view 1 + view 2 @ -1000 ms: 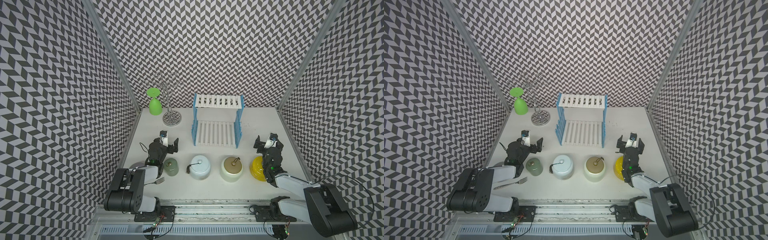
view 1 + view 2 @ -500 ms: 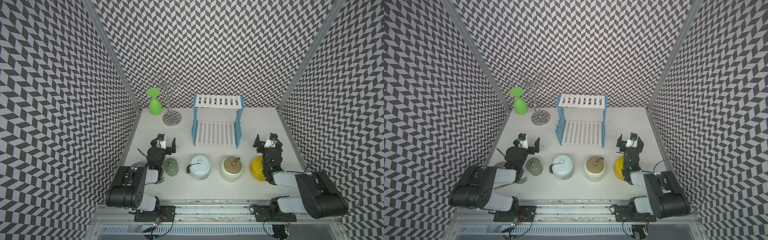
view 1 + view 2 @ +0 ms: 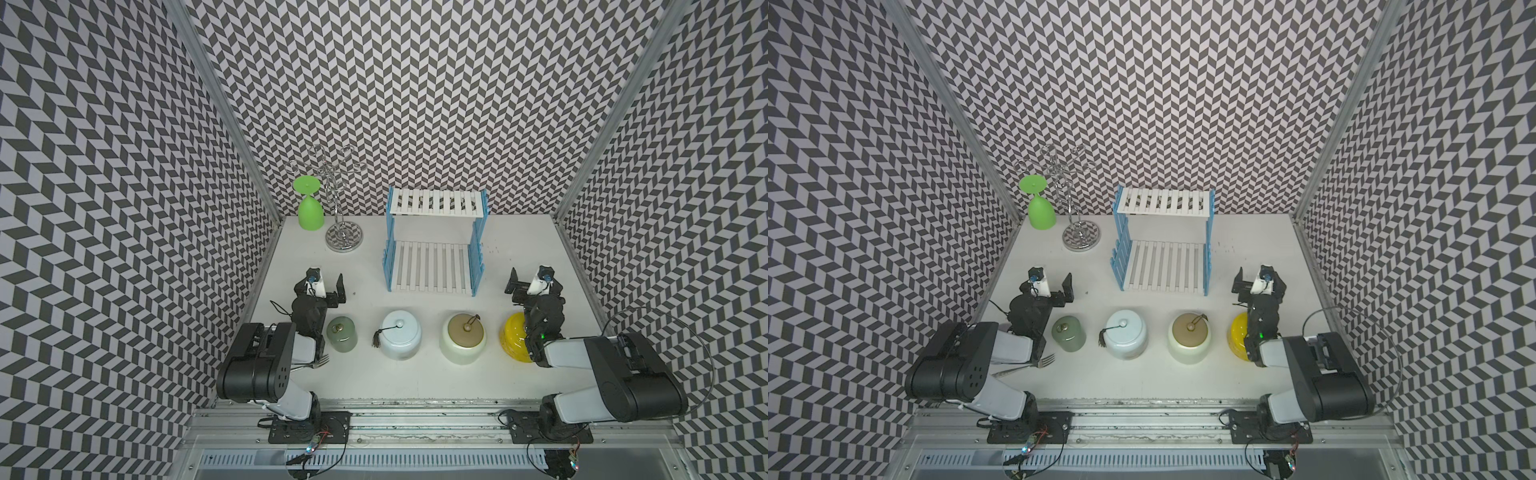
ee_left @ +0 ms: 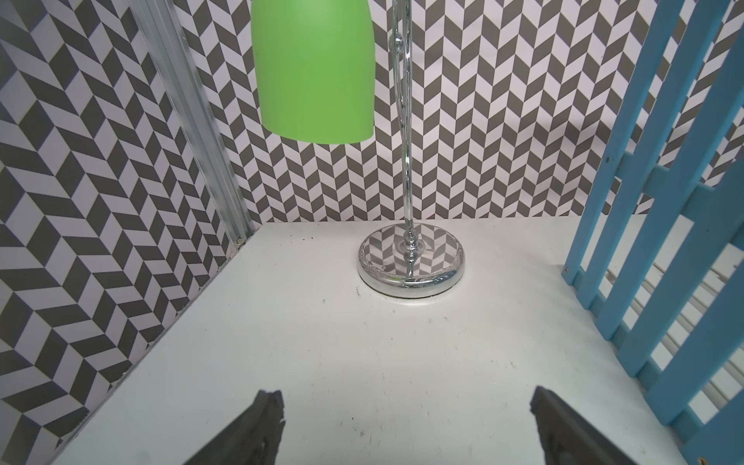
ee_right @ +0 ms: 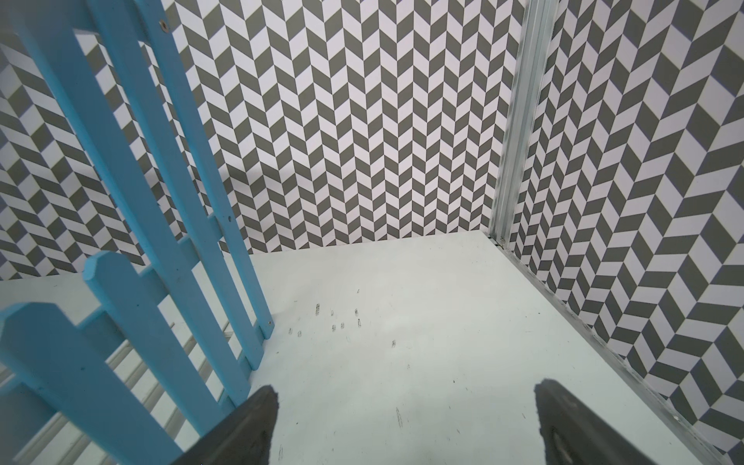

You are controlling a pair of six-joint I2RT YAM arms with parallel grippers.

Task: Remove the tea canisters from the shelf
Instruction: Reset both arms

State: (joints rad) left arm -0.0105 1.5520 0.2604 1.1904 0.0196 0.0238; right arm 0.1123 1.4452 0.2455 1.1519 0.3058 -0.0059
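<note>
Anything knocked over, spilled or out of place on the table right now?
Nothing toppled or spilled. The tea canisters stand upright in a row on the table, and the shelf is bare. One oddity: a fork lies partly under the left arm, beside the sage green canister.

Tea canisters (image 3: 401, 338) row fronts shelf (image 3: 432, 266) (gaps between passable).

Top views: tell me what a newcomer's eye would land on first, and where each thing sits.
First the sage green, pale blue, cream and yellow tea canisters standing in a row on the white table, the yellow partly hidden by the right arm. Behind them the blue-sided shelf stands with both boards bare. In the far corner a bright green goblet hangs upturned on the chrome stand.
</note>
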